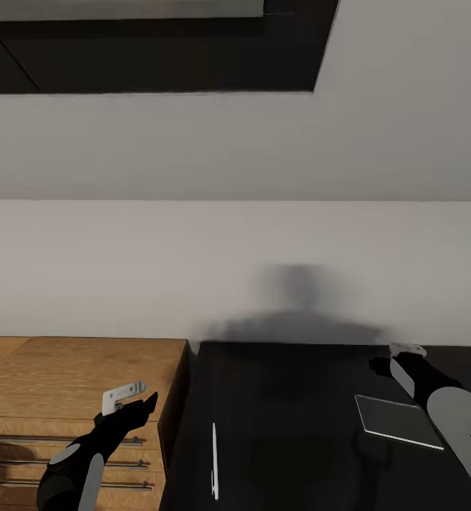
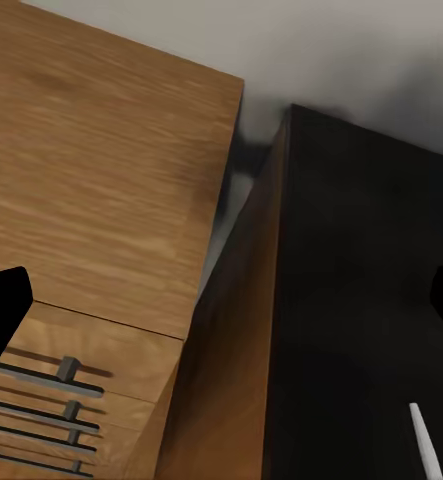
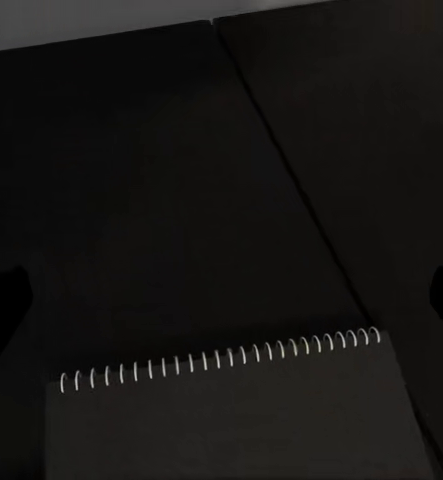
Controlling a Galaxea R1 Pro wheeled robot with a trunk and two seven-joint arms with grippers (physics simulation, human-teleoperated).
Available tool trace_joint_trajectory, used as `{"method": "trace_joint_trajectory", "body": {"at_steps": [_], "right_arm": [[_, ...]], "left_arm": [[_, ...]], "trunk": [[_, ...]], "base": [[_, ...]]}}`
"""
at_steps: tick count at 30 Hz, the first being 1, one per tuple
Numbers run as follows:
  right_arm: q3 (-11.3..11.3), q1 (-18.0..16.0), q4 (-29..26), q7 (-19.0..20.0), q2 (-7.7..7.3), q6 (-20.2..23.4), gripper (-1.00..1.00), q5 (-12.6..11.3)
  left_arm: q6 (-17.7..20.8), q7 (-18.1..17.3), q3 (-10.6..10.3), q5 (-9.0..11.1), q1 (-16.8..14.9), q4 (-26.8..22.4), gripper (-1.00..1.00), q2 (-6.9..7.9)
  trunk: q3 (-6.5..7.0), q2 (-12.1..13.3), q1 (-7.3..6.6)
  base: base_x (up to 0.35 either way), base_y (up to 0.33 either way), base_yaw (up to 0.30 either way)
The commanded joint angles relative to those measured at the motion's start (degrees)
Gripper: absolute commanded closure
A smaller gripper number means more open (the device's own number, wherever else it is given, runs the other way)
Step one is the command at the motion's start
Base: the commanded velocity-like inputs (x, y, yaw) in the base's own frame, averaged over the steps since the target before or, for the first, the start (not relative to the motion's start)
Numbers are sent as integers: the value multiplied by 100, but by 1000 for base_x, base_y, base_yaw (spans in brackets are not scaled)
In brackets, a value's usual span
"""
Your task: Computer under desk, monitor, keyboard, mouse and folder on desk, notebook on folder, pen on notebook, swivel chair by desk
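The desk [image 1: 285, 426] has a glossy black top that meets the white wall [image 1: 235, 270] at its far edge. The pen [image 1: 214, 460] lies flat near the desk's left edge, pointing toward the near edge. The notebook [image 1: 397, 421], dark with a white spiral binding, lies flat toward the desk's right side, well apart from the pen. The left gripper [image 1: 133, 399] hangs above the light wooden dresser [image 1: 72, 376], close to its right edge, which stands just beside the desk; its fingers are spread with nothing between them. The right gripper [image 1: 399, 358] hovers over the desk near the far edge, just behind the notebook; its wrist view shows its dark fingertips [image 3: 3, 305] wide apart and holding nothing.
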Motion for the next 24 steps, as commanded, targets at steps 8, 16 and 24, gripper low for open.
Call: {"method": "trace_joint_trajectory", "body": {"at_steps": [8,16,24], "right_arm": [[41,-2,-303,-48,-3,26,-100,-67],[43,-2,-335,-50,-3,3,-100,-67],[35,-2,-342,-49,-3,14,-100,-69]], "left_arm": [[36,-25,42,34,-5,-7,-100,0],[36,-25,65,35,-5,-5,-100,3],[40,-25,72,35,-5,-4,-100,4]], "trunk": [[-19,-5,0],[-83,-5,0],[-114,-5,0]], "base": [[0,0,0],[0,0,0],[0,0,0]]}}
